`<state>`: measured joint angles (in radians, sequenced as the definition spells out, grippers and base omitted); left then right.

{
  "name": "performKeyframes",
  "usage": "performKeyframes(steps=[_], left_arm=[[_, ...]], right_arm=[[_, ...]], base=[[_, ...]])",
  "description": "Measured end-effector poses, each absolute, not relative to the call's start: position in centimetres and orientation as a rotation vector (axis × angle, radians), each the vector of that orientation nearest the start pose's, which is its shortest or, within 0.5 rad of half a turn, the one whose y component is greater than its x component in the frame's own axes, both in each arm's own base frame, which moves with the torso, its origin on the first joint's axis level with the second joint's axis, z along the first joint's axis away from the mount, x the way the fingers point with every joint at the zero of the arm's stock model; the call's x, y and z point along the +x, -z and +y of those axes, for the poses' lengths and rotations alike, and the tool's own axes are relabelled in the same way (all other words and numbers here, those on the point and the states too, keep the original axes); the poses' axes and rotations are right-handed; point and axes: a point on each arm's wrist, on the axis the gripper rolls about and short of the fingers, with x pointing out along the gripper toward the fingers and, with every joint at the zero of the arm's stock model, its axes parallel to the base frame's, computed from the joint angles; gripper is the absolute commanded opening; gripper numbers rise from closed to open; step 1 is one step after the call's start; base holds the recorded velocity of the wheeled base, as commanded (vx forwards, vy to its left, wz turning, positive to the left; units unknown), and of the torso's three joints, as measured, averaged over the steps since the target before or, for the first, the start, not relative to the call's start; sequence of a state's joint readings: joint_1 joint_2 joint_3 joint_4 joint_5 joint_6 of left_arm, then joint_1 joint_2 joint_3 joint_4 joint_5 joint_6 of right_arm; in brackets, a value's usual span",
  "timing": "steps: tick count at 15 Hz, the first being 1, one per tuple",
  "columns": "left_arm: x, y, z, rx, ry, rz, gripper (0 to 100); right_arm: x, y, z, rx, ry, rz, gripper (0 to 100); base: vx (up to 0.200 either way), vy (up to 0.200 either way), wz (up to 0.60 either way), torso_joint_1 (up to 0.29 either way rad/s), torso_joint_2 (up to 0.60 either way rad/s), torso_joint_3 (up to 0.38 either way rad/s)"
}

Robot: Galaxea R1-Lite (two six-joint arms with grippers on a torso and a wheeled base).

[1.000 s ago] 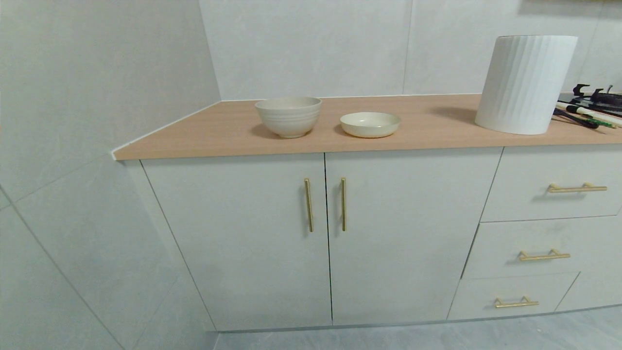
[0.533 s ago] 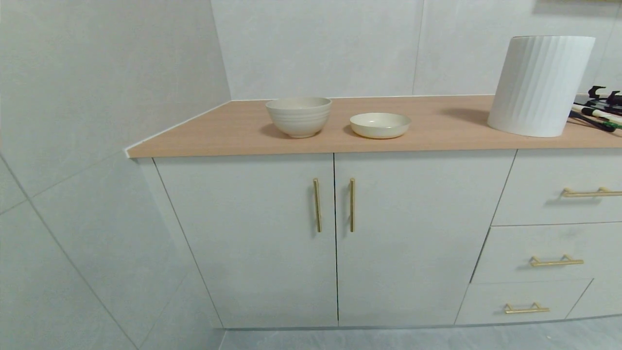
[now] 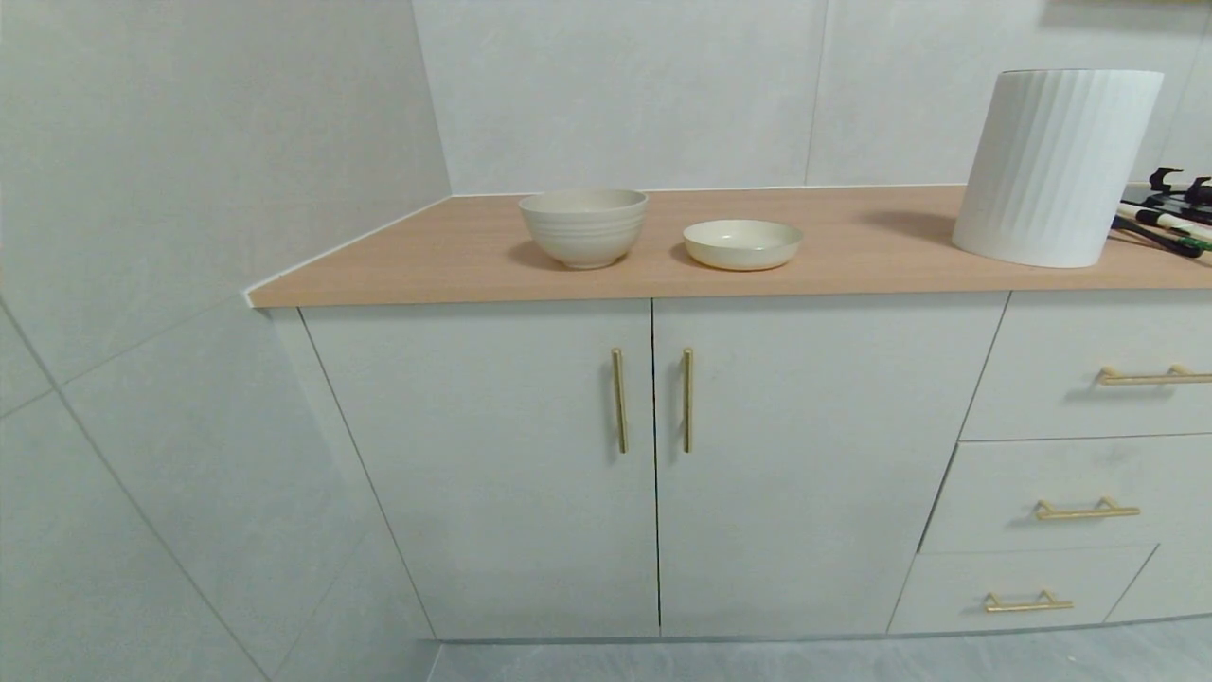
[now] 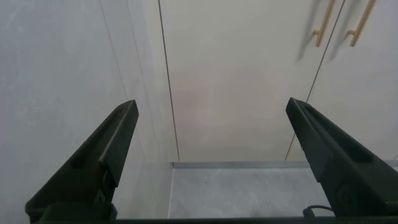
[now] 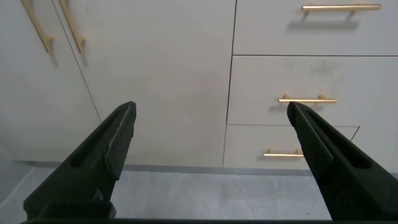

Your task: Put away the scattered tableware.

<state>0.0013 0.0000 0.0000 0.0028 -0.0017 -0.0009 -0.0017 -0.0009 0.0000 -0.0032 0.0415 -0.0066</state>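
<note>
A deep cream bowl (image 3: 583, 225) with ribbed sides stands on the wooden countertop (image 3: 426, 260). Just to its right lies a shallow cream dish (image 3: 742, 243). Both sit above the two shut cabinet doors with gold handles (image 3: 619, 400). My left gripper (image 4: 211, 118) hangs low before the left cabinet door (image 4: 242, 81), open and holding nothing. My right gripper (image 5: 211, 118) is also open and bare, low in front of the drawers (image 5: 292, 81) near the floor.
A tall white ribbed cylinder (image 3: 1053, 166) stands at the counter's right, with dark tools (image 3: 1165, 213) beside it. Three drawers with gold handles (image 3: 1086, 510) are right of the doors. Tiled walls close in the left side and the back. Grey floor (image 3: 757, 658) lies below.
The whole head view has shifted, so the counter and cabinets sit further right in the picture than a second ago; the camera moved. The bowl and dish keep their places on the counter.
</note>
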Motion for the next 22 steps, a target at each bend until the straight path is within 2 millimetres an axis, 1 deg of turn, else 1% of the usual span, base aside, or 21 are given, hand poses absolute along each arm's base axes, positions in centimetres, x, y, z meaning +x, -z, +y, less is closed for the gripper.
performKeyframes(steps=[6,7,8,9,10,11,13,16,18,20,22], left_arm=[[-2.3,-7.5,0.0,0.000,0.000,0.003,100],[-2.3,-7.5,0.0,0.000,0.001,0.003,100],[-2.3,-7.5,0.0,-0.001,0.000,0.003,100],[-2.3,-7.5,0.0,0.000,0.000,0.003,100],[-2.3,-7.5,0.0,0.001,0.000,0.003,100],[-2.3,-7.5,0.0,0.002,0.000,0.003,100],[-2.3,-7.5,0.0,0.003,0.000,0.003,100],[-2.3,-7.5,0.0,0.002,0.000,0.003,100],[-2.3,-7.5,0.0,0.002,0.000,0.003,100],[-2.3,-7.5,0.0,0.002,0.000,0.003,100],[-2.3,-7.5,0.0,0.002,0.000,0.003,100]], right_arm=[[-2.3,-7.8,0.1,-0.020,-0.059,-0.011,100],[-2.5,-8.5,0.2,-0.014,-0.082,-0.024,100],[-2.9,-10.1,0.2,-0.003,-0.121,-0.071,100],[-3.1,-11.3,0.3,0.004,-0.159,-0.084,100],[-3.0,-12.3,0.3,0.007,-0.194,-0.071,100],[-2.5,-13.3,0.3,0.010,-0.227,-0.033,100],[-0.5,-15.2,0.4,0.021,-0.284,0.093,100],[3.6,-17.8,1.1,0.039,-0.379,0.267,100],[6.8,-18.8,2.3,0.038,-0.477,0.347,100],[10.3,-19.5,3.9,0.033,-0.555,0.373,100],[14.3,-19.8,5.8,0.032,-0.614,0.384,100]], base=[[0.000,0.000,0.00,0.000,0.00,0.000],[0.000,0.000,0.00,0.000,0.00,0.000],[0.000,0.000,0.00,0.000,0.00,0.000],[0.000,0.000,0.00,0.000,0.00,0.000],[0.000,0.000,0.00,0.000,0.00,0.000],[0.000,0.000,0.00,0.000,0.00,0.000],[0.000,0.000,0.00,0.000,0.00,0.000],[0.000,0.000,0.00,0.000,0.00,0.000],[0.000,0.000,0.00,0.000,0.00,0.000],[0.000,0.000,0.00,0.000,0.00,0.000],[0.000,0.000,0.00,0.000,0.00,0.000]])
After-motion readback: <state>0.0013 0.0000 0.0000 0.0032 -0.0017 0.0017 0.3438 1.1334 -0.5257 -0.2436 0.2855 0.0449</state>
